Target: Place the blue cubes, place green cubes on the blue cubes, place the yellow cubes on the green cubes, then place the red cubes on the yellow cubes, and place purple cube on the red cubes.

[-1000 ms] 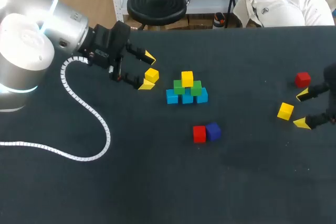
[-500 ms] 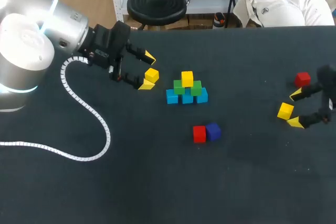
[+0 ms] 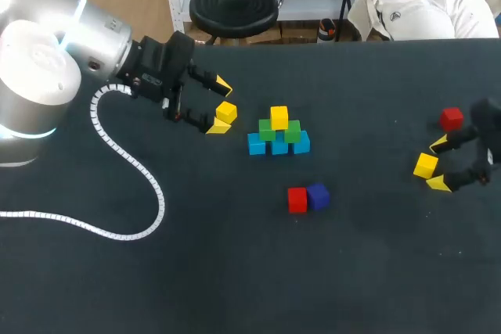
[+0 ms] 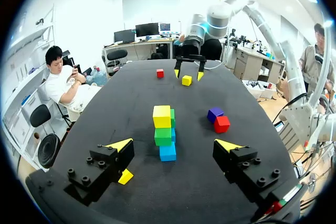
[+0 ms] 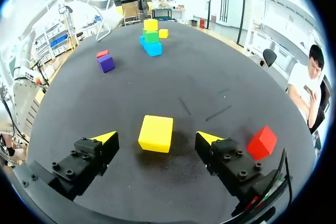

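Yellow cube point(image 5: 156, 133) on the bench point(image 3: 235, 271) inside the wide-open right hand point(image 5: 157, 138), untouched; left hand point(image 4: 175, 144) likewise wide, empty, another yellow cube point(image 4: 125, 177) just beside one finger point(image 4: 121, 145).

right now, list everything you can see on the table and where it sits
blue cubes: three, blue, a row at mid-table, the base of the stack
green cubes: two, green, on the blue row
yellow cubes: three, yellow; one on top of the green pair, one by the left pincer, one between the fingers of the right pincer, untouched
red cubes: two, red; one beside the purple cube, one near the right pincer
purple cube: one, purple, in front of the stack
cable: one, white, snaking over the table's left part
table: one, dark
left pincer: open
right pincer: open
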You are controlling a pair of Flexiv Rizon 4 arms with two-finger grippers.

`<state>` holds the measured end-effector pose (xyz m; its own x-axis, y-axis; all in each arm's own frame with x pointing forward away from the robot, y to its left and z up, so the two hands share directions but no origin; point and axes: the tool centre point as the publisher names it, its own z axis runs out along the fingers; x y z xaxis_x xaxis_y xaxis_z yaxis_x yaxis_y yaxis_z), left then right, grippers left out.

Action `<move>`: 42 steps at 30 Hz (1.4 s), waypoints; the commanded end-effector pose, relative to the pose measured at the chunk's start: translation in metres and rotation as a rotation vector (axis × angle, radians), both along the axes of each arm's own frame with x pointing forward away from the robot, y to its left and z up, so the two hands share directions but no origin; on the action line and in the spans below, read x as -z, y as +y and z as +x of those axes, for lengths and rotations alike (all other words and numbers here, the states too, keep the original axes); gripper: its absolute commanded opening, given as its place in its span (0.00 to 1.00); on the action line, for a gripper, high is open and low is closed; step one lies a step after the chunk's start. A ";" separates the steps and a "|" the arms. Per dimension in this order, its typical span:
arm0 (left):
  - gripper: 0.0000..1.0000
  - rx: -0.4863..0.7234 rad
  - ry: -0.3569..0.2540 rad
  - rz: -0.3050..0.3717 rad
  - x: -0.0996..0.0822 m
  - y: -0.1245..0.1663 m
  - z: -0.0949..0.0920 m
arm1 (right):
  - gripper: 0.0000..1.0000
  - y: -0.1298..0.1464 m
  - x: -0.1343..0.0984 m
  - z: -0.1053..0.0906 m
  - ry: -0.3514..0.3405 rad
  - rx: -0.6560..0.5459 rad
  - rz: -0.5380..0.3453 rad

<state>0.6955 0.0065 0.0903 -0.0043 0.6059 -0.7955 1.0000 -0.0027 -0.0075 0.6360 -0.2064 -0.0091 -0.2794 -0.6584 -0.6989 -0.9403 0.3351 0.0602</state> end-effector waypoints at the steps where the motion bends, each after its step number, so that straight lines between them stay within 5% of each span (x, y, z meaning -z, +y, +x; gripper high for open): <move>1: 1.00 0.002 -0.002 -0.003 0.001 0.001 0.000 | 0.85 0.003 0.004 0.009 0.004 -0.015 0.007; 9: 1.00 0.002 -0.002 -0.003 0.001 0.001 0.000 | 0.65 0.005 0.009 0.017 0.014 -0.026 0.019; 10: 1.00 0.002 -0.002 -0.003 0.001 0.001 0.000 | 0.50 0.005 0.009 0.017 0.014 -0.027 0.019; 14: 1.00 0.002 -0.002 -0.003 0.001 0.001 0.000 | 0.40 0.005 0.011 0.017 0.019 -0.031 0.017; 19: 1.00 0.002 -0.002 -0.003 0.001 0.001 0.000 | 0.00 0.005 0.010 0.015 0.015 -0.043 0.011; 30: 1.00 0.002 -0.002 -0.003 0.001 0.001 0.000 | 0.00 0.027 -0.007 0.014 -0.020 -0.264 -0.057; 42: 1.00 0.002 -0.002 -0.003 0.001 0.001 0.000 | 0.00 0.058 -0.006 0.032 0.005 -0.304 -0.055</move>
<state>0.6955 0.0065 0.0903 -0.0044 0.6059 -0.7955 1.0000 -0.0027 -0.0076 0.6554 -0.1571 0.0036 -0.0629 -0.7487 -0.6599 -0.9980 0.0510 0.0373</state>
